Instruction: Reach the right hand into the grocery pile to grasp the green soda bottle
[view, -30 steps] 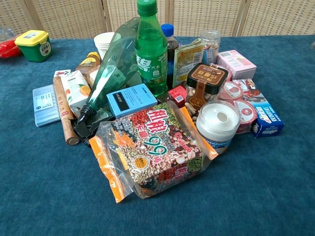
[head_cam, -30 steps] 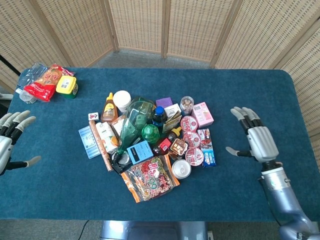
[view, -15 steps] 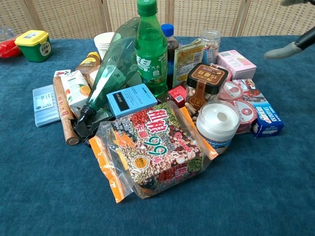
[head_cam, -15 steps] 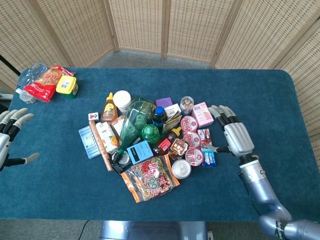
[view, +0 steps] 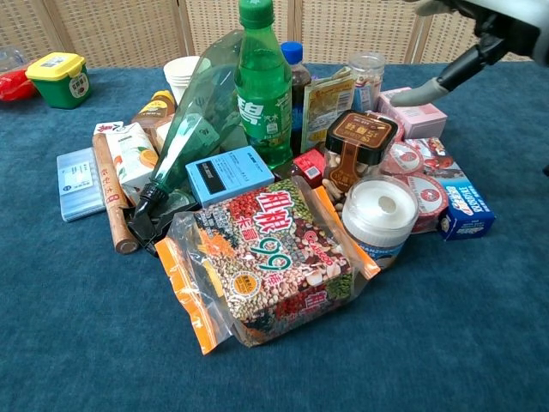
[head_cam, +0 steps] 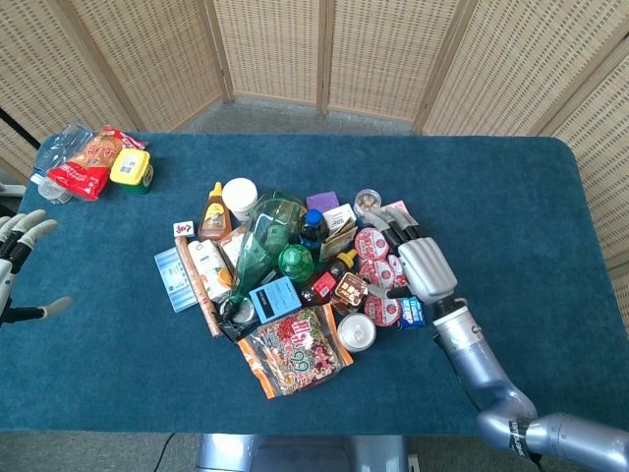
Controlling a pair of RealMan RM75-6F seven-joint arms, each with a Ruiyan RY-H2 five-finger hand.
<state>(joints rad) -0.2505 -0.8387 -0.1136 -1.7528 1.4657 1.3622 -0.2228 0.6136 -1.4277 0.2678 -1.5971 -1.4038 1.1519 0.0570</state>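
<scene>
The green soda bottle [view: 262, 86] stands upright in the middle of the grocery pile; from above only its green cap and shoulders [head_cam: 295, 262] show. My right hand [head_cam: 418, 264] hovers over the pile's right edge, above the pink box and round red-lidded cups, fingers spread and holding nothing. In the chest view that right hand [view: 480, 34] enters at the top right, a grey fingertip [view: 410, 93] stretched toward the pile. It stays well to the right of the bottle. My left hand [head_cam: 18, 258] is open at the far left table edge.
Around the bottle lie a large dark green plastic bottle [head_cam: 263, 241], a blue box [view: 229, 174], a grain bag [view: 266, 257], a brown-lidded jar [view: 358, 137], a white-lidded jar [view: 380, 215] and a blue-capped bottle [view: 294, 64]. A yellow-lidded tub [head_cam: 131, 169] and red bags sit far left.
My right hand has travelled left from the open cloth onto the right edge of the pile, and now shows in the chest view. The left hand has drifted slightly further left.
</scene>
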